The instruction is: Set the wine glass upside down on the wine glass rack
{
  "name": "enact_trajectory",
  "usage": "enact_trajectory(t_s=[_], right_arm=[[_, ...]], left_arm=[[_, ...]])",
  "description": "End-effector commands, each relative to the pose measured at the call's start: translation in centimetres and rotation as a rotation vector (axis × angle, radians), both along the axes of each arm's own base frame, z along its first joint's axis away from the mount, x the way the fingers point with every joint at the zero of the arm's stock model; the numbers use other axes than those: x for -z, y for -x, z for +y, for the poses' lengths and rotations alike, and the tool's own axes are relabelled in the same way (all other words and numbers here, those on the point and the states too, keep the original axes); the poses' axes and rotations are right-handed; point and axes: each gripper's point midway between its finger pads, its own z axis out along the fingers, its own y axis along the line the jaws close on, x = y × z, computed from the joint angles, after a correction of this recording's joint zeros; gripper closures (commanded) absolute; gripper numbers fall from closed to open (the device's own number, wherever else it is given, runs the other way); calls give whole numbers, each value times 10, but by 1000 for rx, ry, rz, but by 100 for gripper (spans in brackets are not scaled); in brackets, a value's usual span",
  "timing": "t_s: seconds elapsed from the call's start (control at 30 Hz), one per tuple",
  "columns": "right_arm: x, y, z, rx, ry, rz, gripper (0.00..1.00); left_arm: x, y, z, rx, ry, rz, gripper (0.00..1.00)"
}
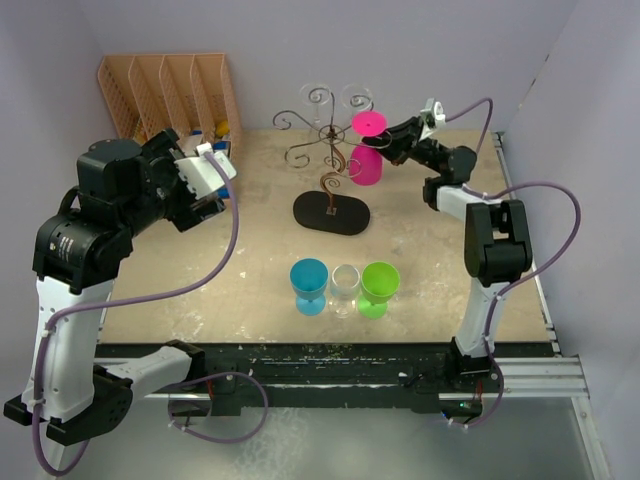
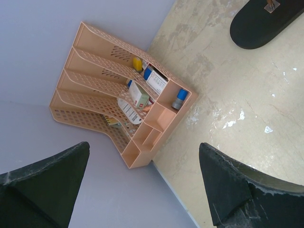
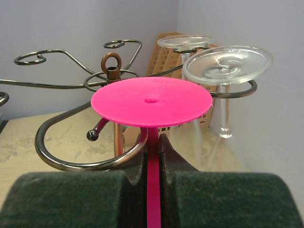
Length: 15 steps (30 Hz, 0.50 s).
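A pink wine glass (image 1: 367, 165) hangs upside down, its flat foot (image 3: 151, 100) on top. My right gripper (image 3: 153, 142) is shut on its thin stem, just under the foot. It is held against the right side of the wine glass rack (image 1: 328, 150), a dark wire stand on a black oval base (image 1: 331, 212). The stem stands at the open end of a curled scroll arm (image 3: 85, 164), with the foot slightly above the wire. Two clear glasses (image 3: 228, 64) hang upside down on arms behind. My left gripper (image 2: 143, 145) is open and empty, raised at the far left.
A blue glass (image 1: 309, 285), a clear glass (image 1: 345, 290) and a green glass (image 1: 380, 288) stand in a row near the front middle. A peach slotted organizer (image 1: 170, 95) fills the back left corner against the wall, close to my left arm.
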Motion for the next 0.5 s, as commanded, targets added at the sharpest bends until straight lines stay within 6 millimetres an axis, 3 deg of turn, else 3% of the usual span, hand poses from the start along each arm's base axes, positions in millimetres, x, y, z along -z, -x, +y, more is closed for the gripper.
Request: enact_trajectory(t_s=[0.0,0.23,0.47], right_arm=[[-43,48,-5,-45,10,-296,100],[-56,63,-6,-48,2,-333,100],[-54,69,-12,-14,3,-336,100]], left_arm=[[-7,-1,-2,1,38,-25,0],[-4,-1,-1,-2,33,-20,0],[-4,-1,-2,2,41,-17,0]])
